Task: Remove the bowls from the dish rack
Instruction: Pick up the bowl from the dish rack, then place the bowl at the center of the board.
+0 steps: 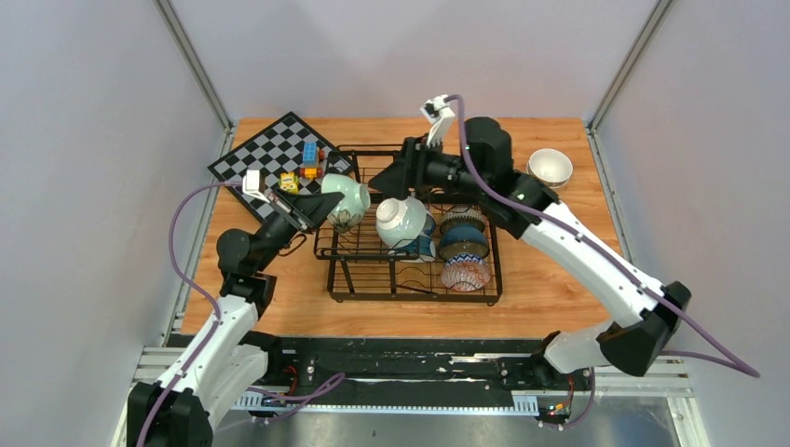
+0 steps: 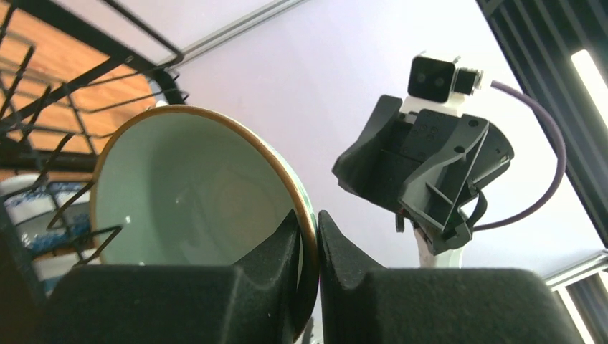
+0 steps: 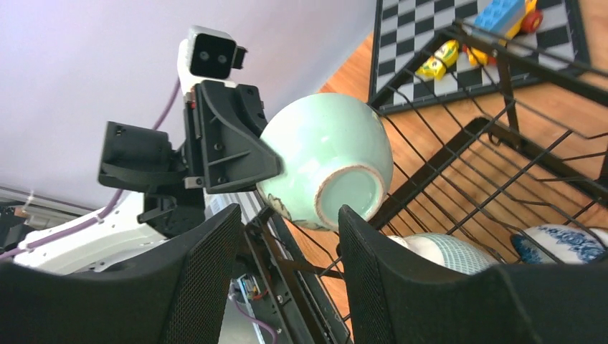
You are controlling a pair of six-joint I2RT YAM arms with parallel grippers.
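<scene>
The dish rack point(image 1: 368, 265) stands in the middle of the wooden table point(image 1: 559, 279). At its left end the left gripper point(image 2: 308, 223) pinches the rim of a mint-green bowl point(image 1: 345, 198), one finger inside and one outside. The bowl lies tipped on its side above the rack's edge wires, with its foot turned toward the right arm. The right gripper point(image 3: 288, 213) hovers over the rack's far side, facing that bowl. Its jaws stand apart with nothing between them.

A pale round bowl point(image 1: 401, 219) leans in the middle of the rack. At the right end three more bowls stand on edge in a row: a brownish bowl point(image 1: 463, 221), a dark blue bowl point(image 1: 463, 242) and a red patterned bowl point(image 1: 465, 273). A white bowl point(image 1: 550, 168) sits upright on the table at the far right, apart from the rack. A chessboard point(image 1: 265, 154) with toy blocks point(image 1: 307, 160) lies at the far left.
</scene>
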